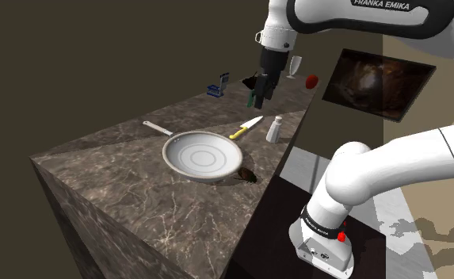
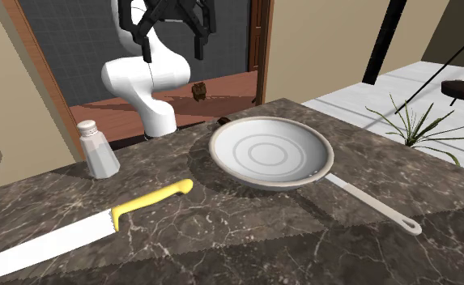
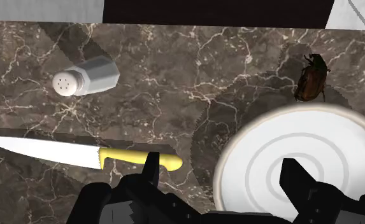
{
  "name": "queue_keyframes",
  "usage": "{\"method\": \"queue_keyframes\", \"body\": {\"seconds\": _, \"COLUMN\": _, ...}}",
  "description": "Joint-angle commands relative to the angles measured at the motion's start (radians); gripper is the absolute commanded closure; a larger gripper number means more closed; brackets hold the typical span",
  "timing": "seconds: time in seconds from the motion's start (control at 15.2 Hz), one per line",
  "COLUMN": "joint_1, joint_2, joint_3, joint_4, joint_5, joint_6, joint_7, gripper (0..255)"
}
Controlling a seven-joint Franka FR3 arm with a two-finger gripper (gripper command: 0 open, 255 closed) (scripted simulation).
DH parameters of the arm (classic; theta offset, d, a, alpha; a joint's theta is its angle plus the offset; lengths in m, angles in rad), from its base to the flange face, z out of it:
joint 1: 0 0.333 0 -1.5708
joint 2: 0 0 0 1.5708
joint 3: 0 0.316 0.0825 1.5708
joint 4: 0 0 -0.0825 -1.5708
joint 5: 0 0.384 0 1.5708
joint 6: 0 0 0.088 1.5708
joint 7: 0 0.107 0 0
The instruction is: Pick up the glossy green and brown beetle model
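Note:
The beetle (image 3: 311, 77) is a glossy brown model with dark legs, lying on the marble counter just past the rim of the white pan (image 3: 302, 153). In the shoulder view the beetle (image 1: 247, 175) sits at the counter's edge nearest the stand, beside the pan (image 1: 204, 154). From the second exterior view it is a small dark shape (image 2: 223, 121) behind the pan (image 2: 270, 152). My gripper (image 1: 263, 91) hangs high above the counter, open and holding nothing. Seen from the wrist, the gripper (image 3: 223, 175) is over the pan's rim, and the beetle lies well ahead of the fingertips.
A yellow-handled knife (image 3: 79, 154) and a white shaker (image 3: 85, 77) lie on the counter on the pan's other side. The pan's long handle (image 2: 376, 206) points away from the stand. Small items (image 1: 215, 89) stand at the counter's far end. The counter drops off just beyond the beetle.

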Motion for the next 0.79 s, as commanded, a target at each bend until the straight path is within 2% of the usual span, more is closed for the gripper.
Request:
{"method": "queue_keyframes", "body": {"seconds": 0.0, "joint_1": 0.000, "joint_2": 0.000, "joint_3": 0.000, "joint_4": 0.000, "joint_5": 0.000, "joint_6": 0.000, "joint_7": 0.000, "gripper": 0}}
{"method": "queue_keyframes", "body": {"seconds": 0.73, "joint_1": 0.071, "joint_2": -0.044, "joint_3": 0.218, "joint_4": -0.255, "joint_5": 0.160, "joint_6": 0.163, "joint_7": 0.268, "gripper": 0}}
